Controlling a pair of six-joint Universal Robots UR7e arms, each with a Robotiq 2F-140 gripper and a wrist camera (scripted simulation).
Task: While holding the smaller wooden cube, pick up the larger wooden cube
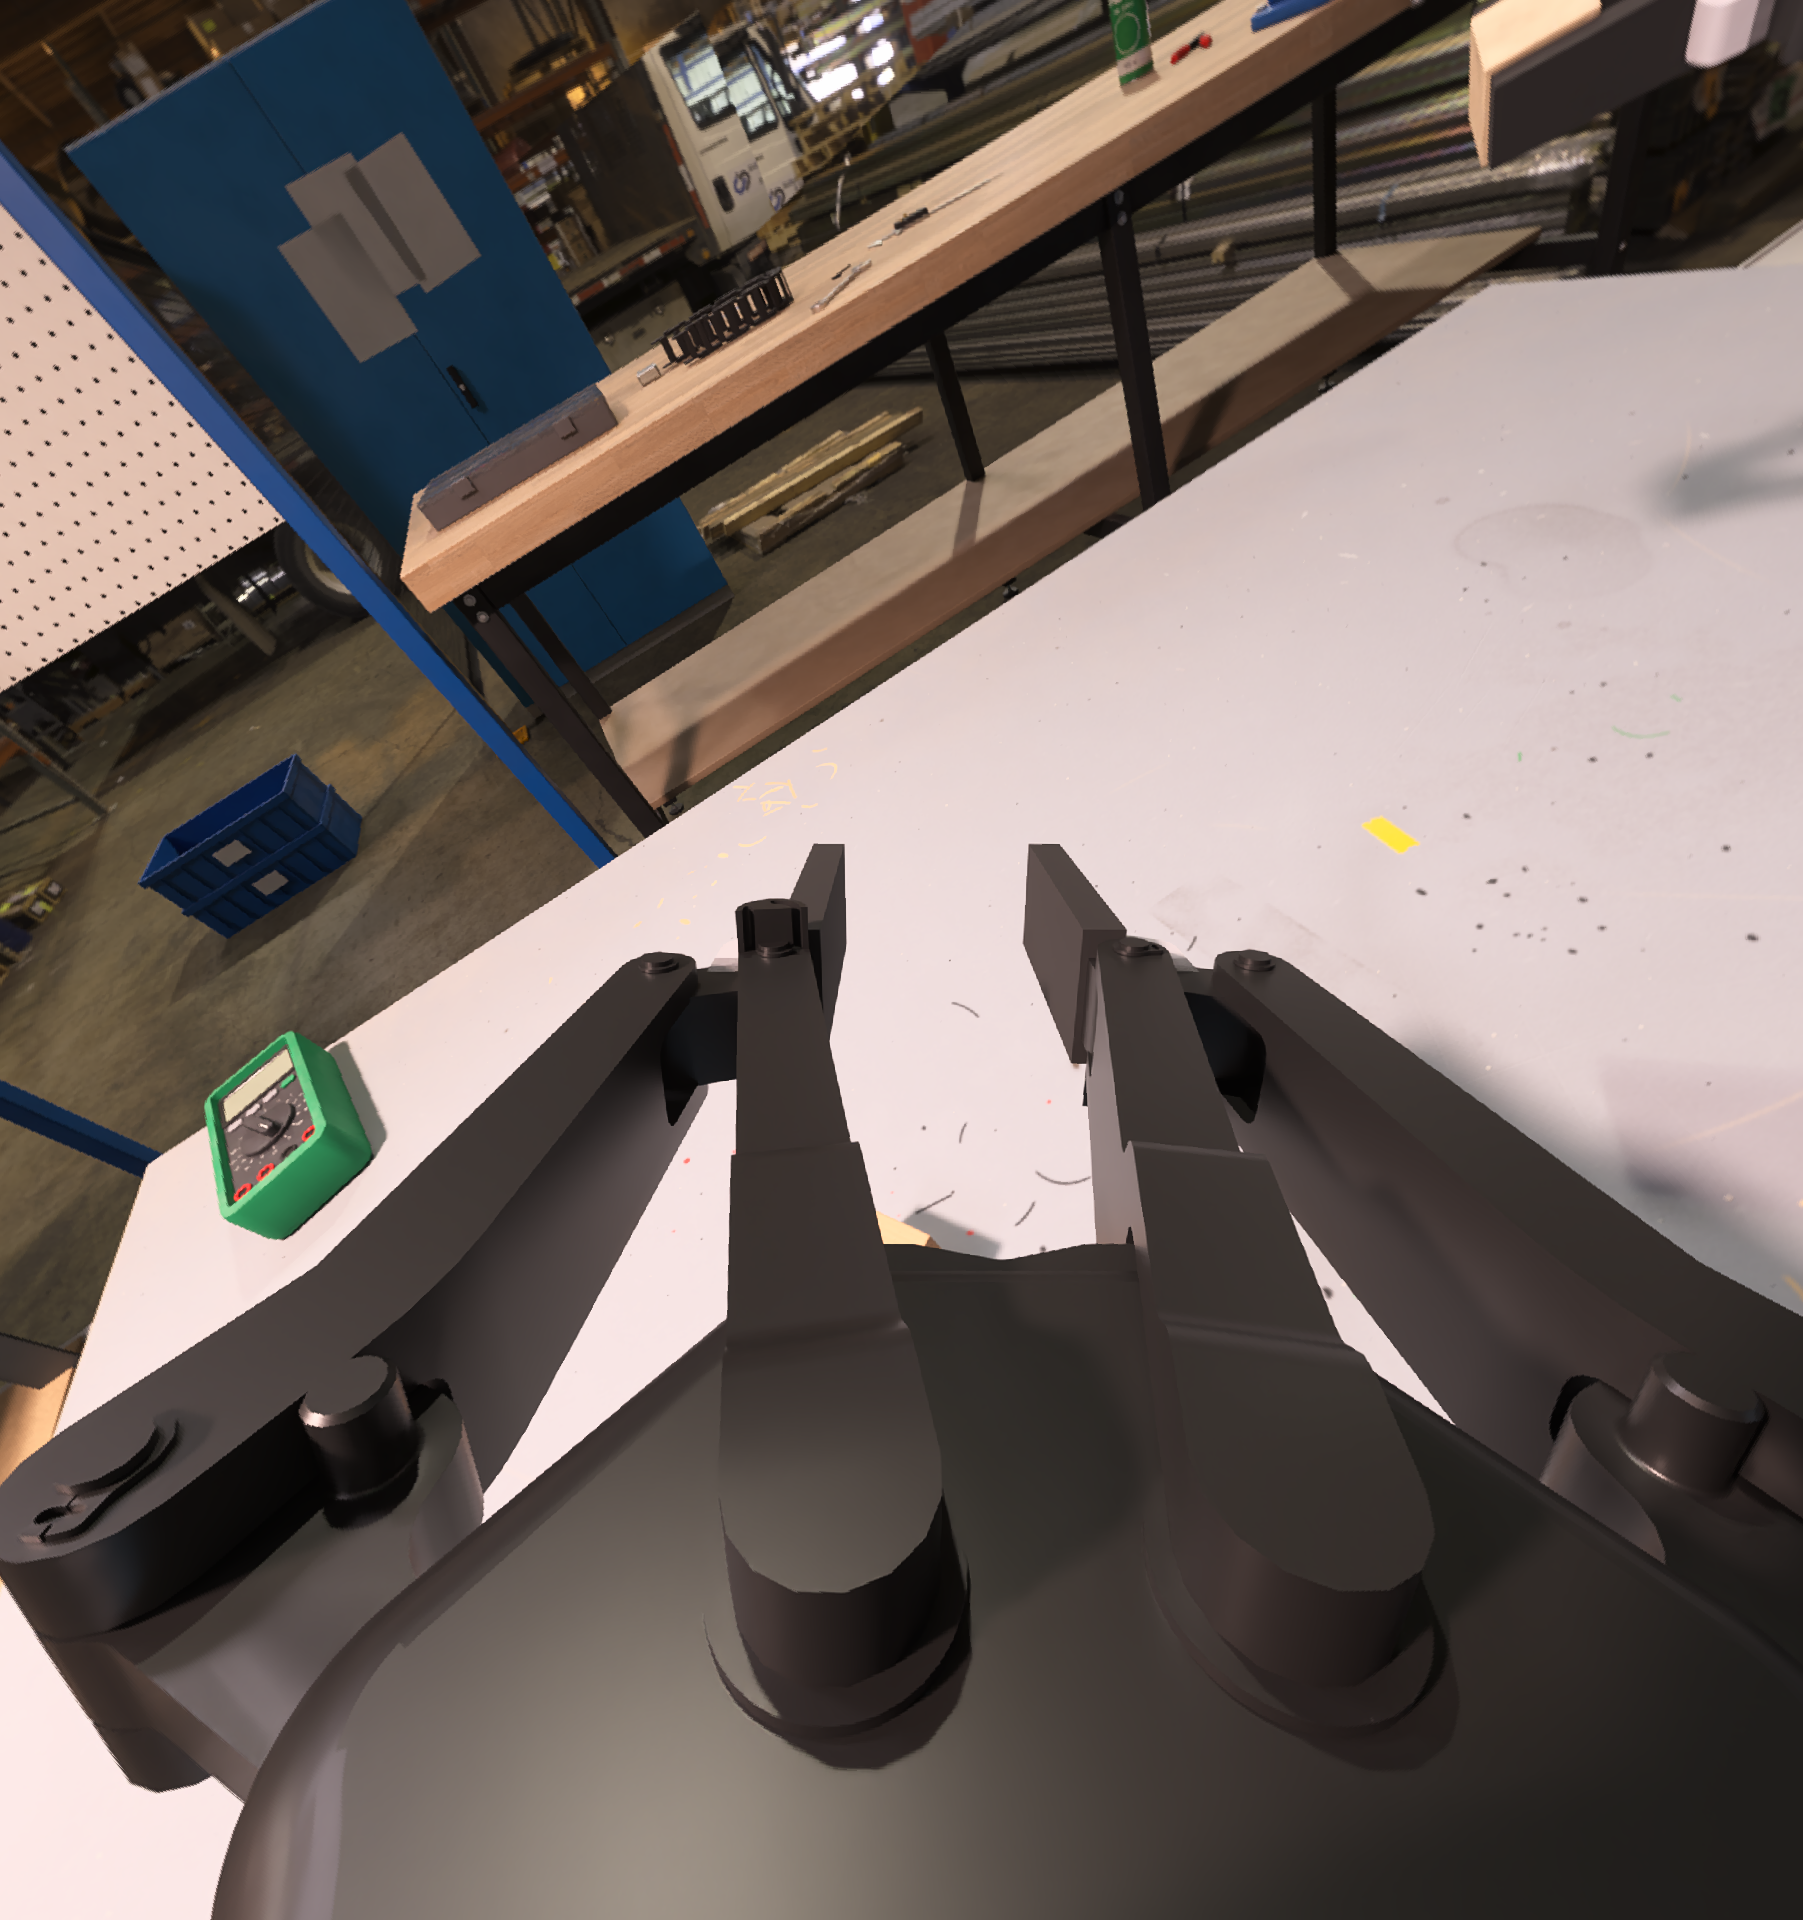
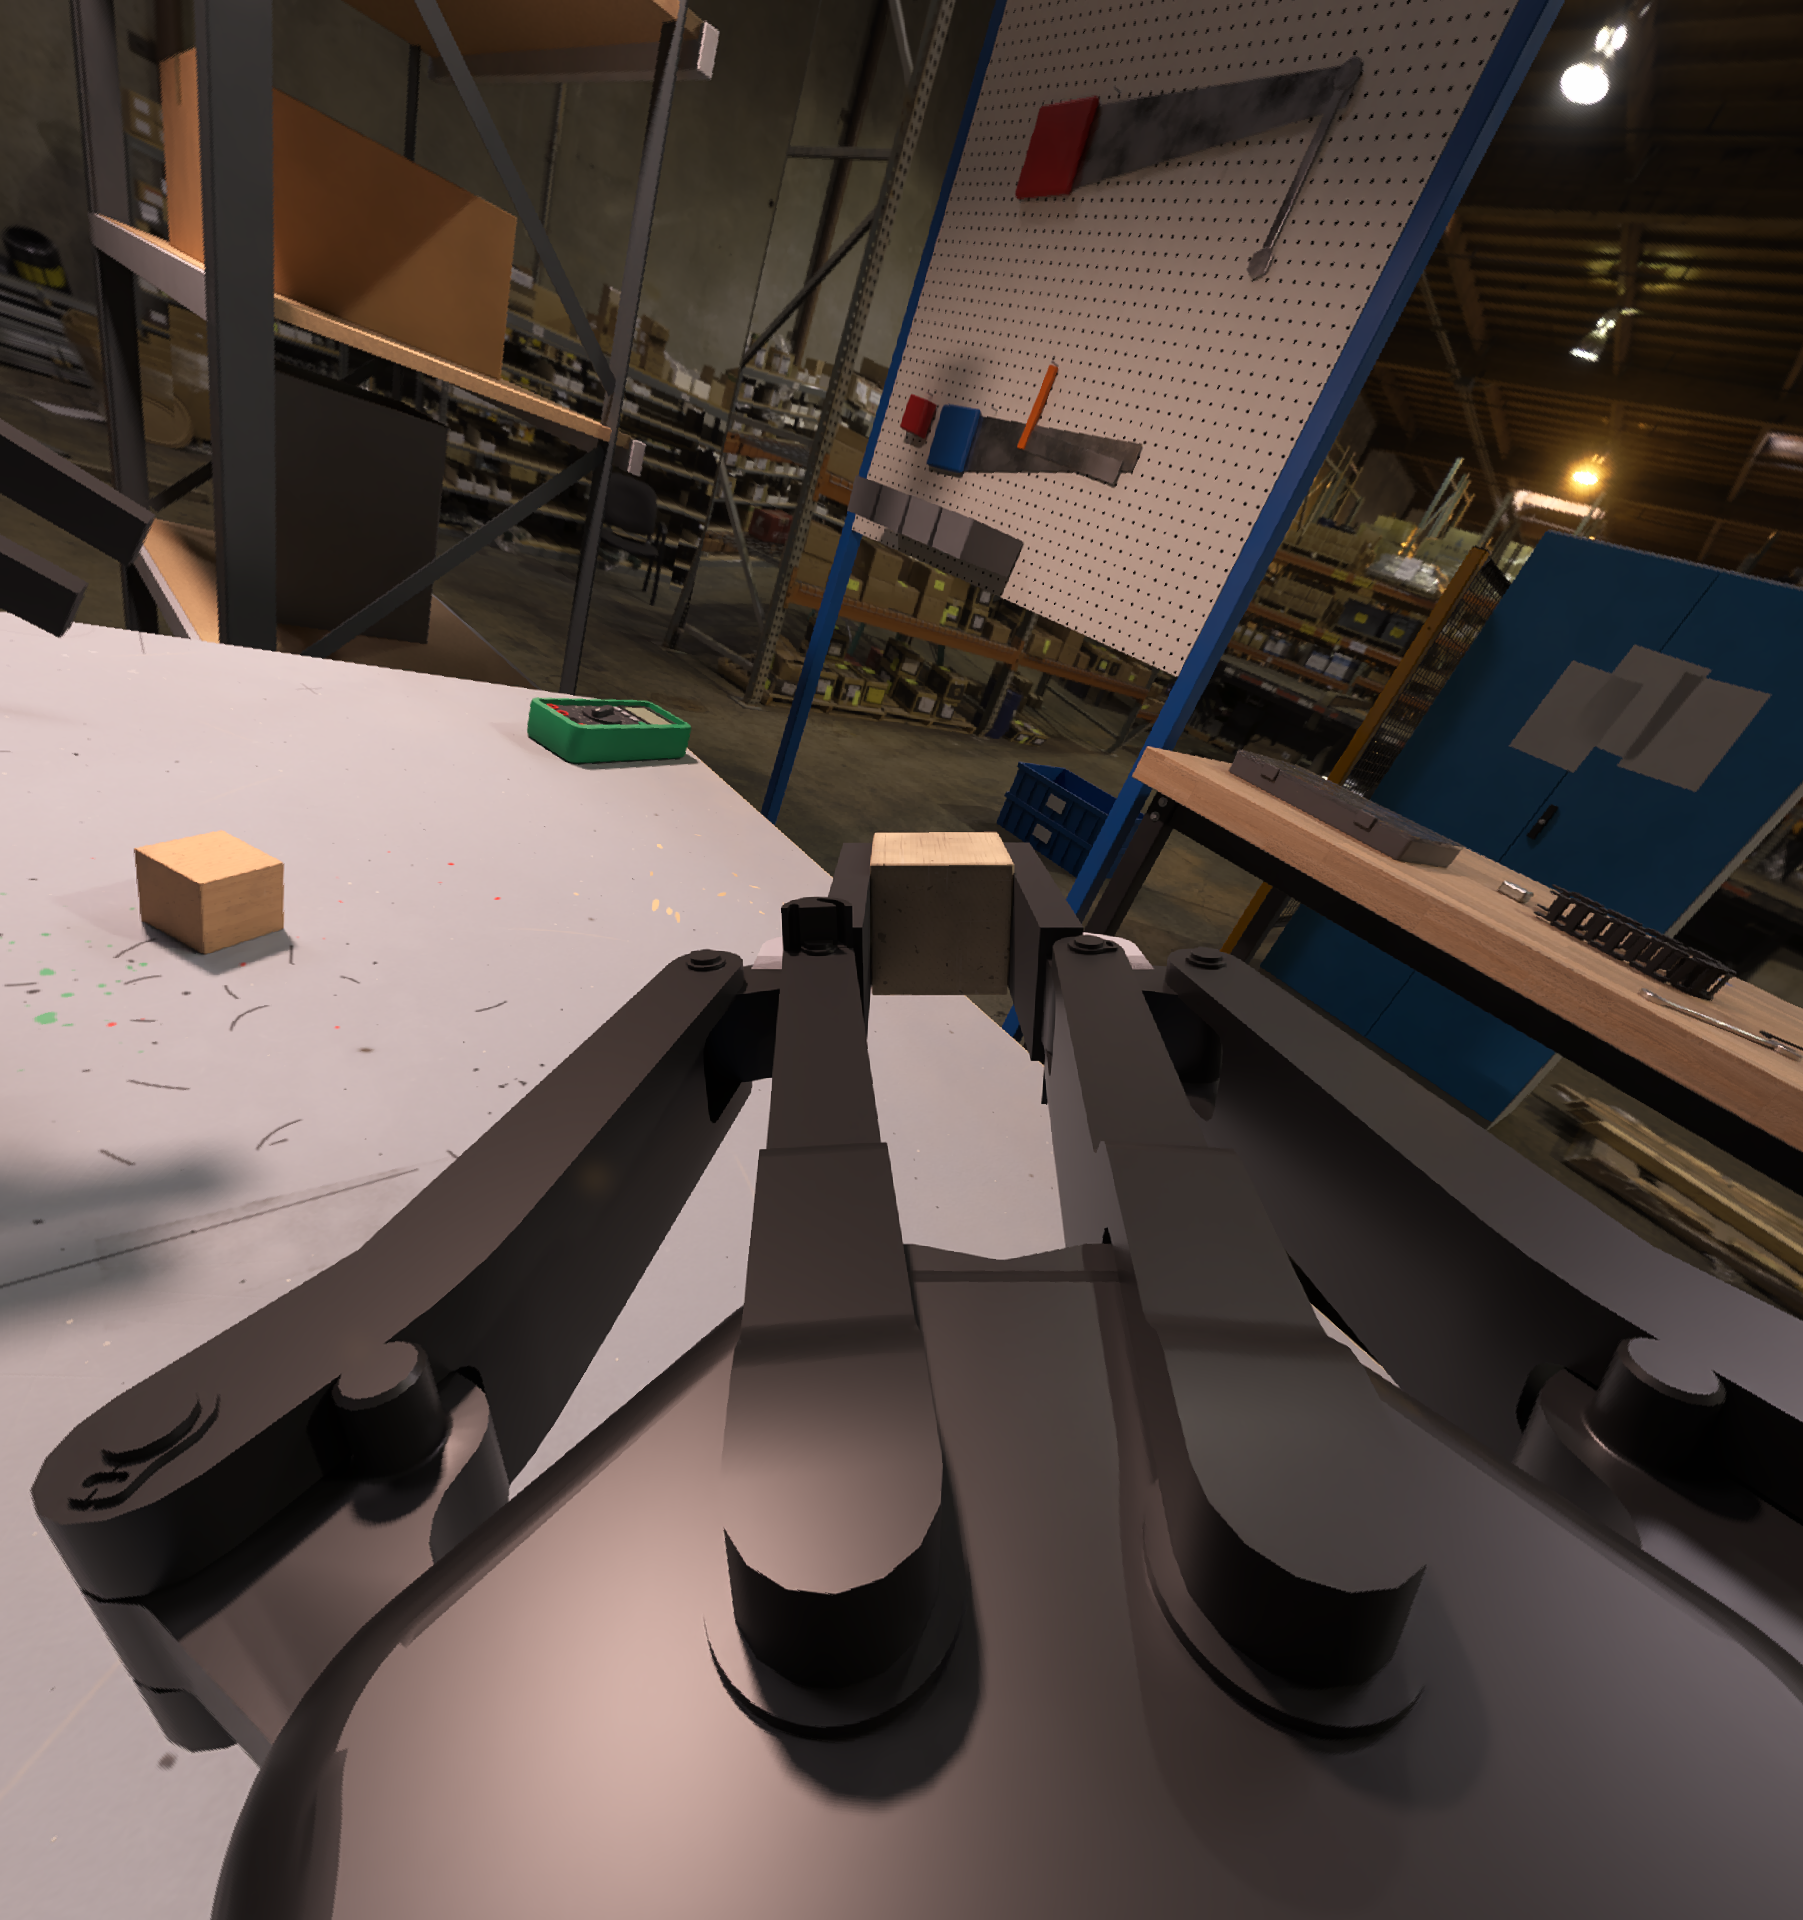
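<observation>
My right gripper (image 2: 938,894) is shut on the smaller wooden cube (image 2: 938,914) and holds it up above the grey table's edge. The same cube shows at the top right of the left wrist view (image 1: 1520,83). The larger wooden cube (image 2: 209,891) stands on the table (image 2: 409,1039), to the left of the right gripper. My left gripper (image 1: 933,883) is open and empty above the table (image 1: 1292,675). A tan corner (image 1: 902,1228), apparently of the larger cube, peeks out under its palm; the rest is hidden. Its fingers (image 2: 45,488) show at the far left of the right wrist view.
A green multimeter (image 1: 284,1132) lies near the table's corner, also in the right wrist view (image 2: 606,727). Beyond the table edge stand a wooden workbench (image 1: 876,301), a pegboard with tools (image 2: 1136,312) and a blue cabinet (image 1: 357,260).
</observation>
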